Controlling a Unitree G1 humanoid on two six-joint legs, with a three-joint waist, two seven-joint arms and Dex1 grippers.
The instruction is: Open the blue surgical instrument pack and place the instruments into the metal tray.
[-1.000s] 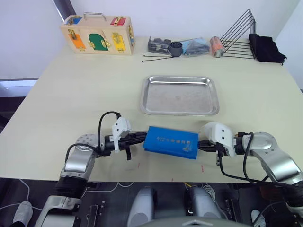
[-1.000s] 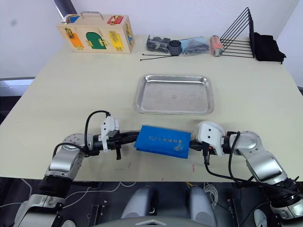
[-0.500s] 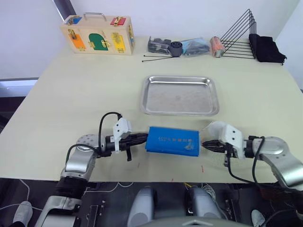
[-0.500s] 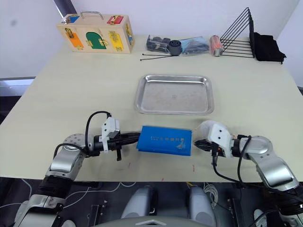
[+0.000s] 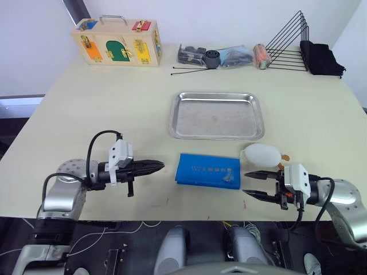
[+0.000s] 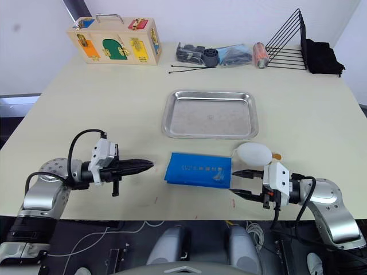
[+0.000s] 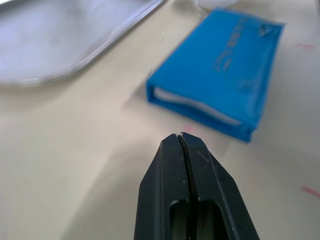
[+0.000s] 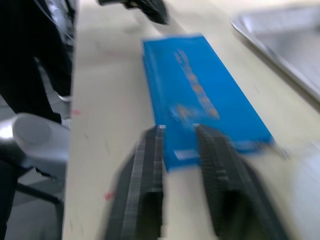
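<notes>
Blue surgical instrument pack [image 5: 207, 170] lies flat between my jaws: left jaws [image 5: 157, 165] together, right jaws [image 5: 250, 184] apart, both arms low and level.

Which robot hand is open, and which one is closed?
The right hand is the open one: its two black fingers stand apart, pointing at the blue surgical instrument pack. The left hand has its fingers pressed together.
</notes>
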